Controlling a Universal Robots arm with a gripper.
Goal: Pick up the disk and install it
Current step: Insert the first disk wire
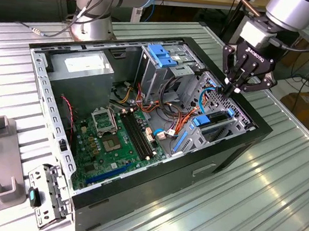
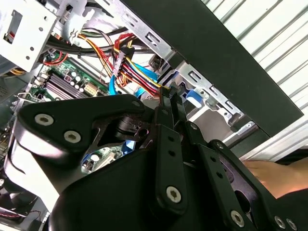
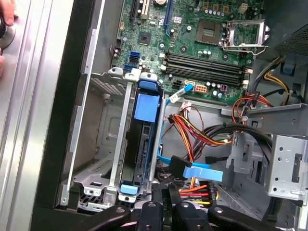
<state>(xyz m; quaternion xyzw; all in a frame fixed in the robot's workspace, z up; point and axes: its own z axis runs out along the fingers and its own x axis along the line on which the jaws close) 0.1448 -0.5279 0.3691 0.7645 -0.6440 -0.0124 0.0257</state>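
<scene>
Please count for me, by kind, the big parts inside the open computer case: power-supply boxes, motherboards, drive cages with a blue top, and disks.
Grey power-supply box: 1
Green motherboard: 1
Metal drive cage with blue top: 1
Disk, standing in its bay at the case edge: 1
Total: 4

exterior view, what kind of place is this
Likely a robotics lab or assembly test bench: an open computer case lies on a ribbed metal table, with a robot arm's pincer over its drive bay.
</scene>
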